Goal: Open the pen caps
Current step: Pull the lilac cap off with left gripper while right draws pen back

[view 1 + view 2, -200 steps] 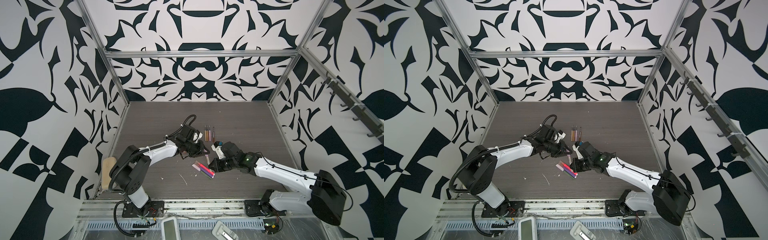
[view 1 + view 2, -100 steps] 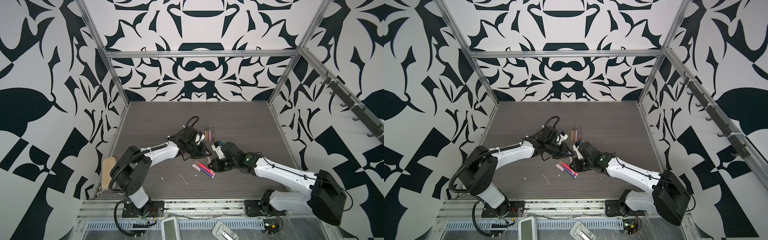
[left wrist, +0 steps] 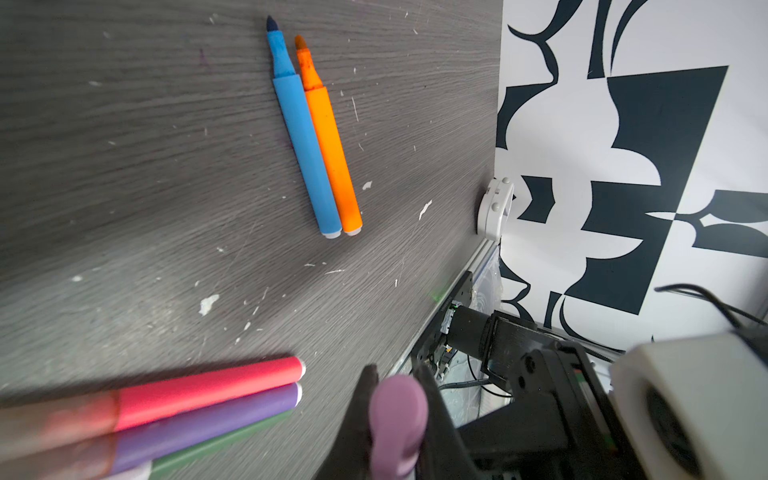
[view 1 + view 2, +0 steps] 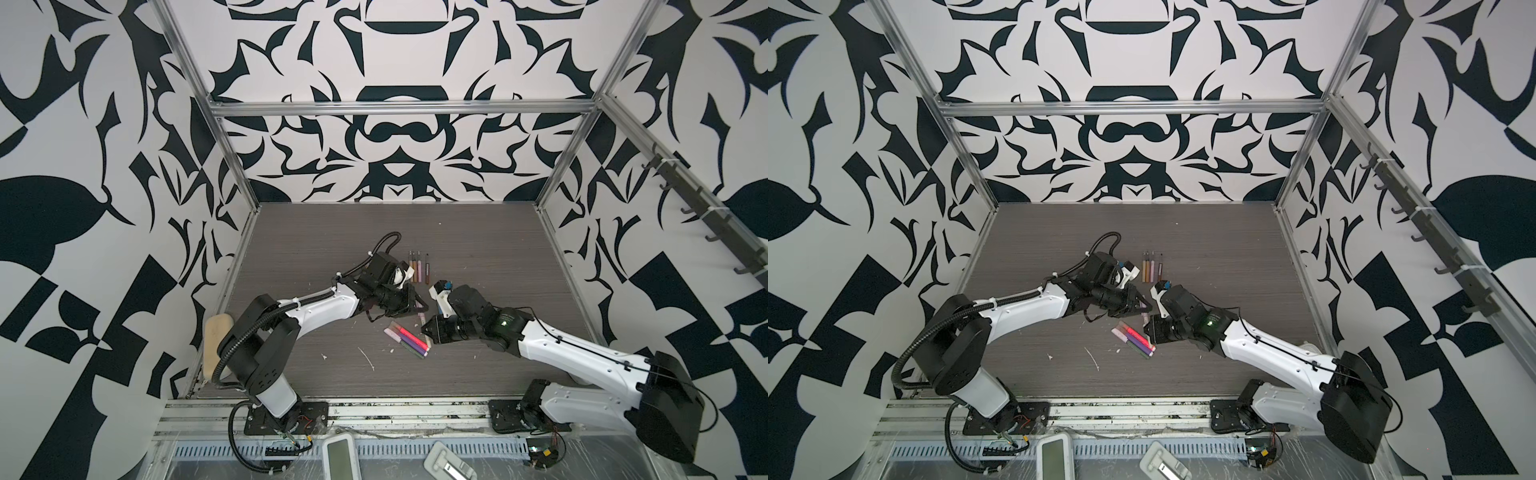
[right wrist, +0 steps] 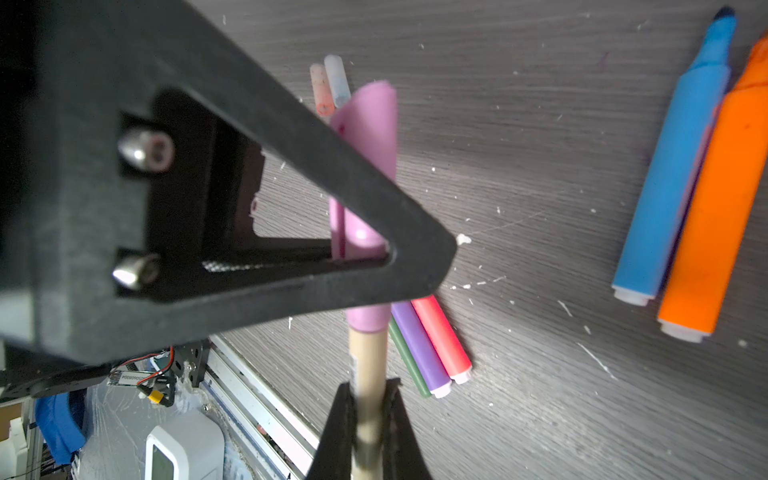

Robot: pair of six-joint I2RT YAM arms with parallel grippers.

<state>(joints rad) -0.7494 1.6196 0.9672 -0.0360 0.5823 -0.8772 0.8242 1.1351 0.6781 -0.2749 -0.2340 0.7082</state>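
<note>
Grey tabletop (image 4: 332,249), pink cap (image 3: 397,415) — between left jaws

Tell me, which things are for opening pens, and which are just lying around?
For the job: pink plastic pen cap, slim beige pen body, capped red, purple and green plastic markers.
Lying about: white scraps, beige oblong block, white handheld device.

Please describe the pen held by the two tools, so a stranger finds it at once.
Look at the middle of the grey table. There the left tool grips its pink cap and the right tool its cream barrel; the other pens lie flat.
</note>
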